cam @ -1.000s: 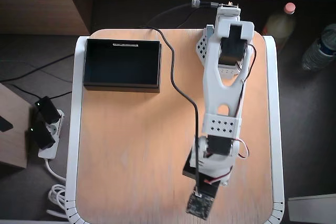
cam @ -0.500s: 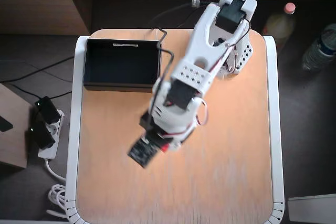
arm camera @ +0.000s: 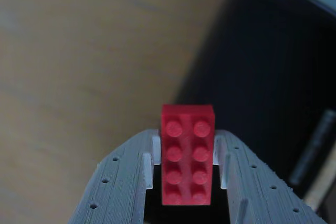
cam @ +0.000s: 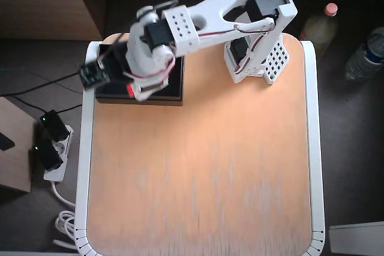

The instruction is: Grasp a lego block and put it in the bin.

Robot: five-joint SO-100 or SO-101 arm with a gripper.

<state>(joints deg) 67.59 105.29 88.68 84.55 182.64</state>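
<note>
Nearest the wrist camera, the tool has its two grey, layered jaws closed snugly against the long sides of the red lego block. The brick sits studs toward the lens, two rows of four, with its upper end standing clear above the jaw tips. Nothing else is in the grip.

Just beyond the brick, the wrist view splits on a slant: pale wooden counter to the left, and the dark interior of the bin to the right, with the brick sitting over the boundary and leaning toward the dark side.

From above, the arm is folded across toward the left rear of the counter, and the tool hangs over the front part of the black bin. A sliver of red, the lego block, shows under the wrist near the front wall of the bin. The small camera board juts out past the bin's left wall.

The step in hand looks like the carry ending over the bin, with the release not yet made. The next move probably calls for a little more reach toward the middle of the bin, since the brick seems close to the front wall, then spreading the jaws so it drops inside rather than onto the rim.
</note>
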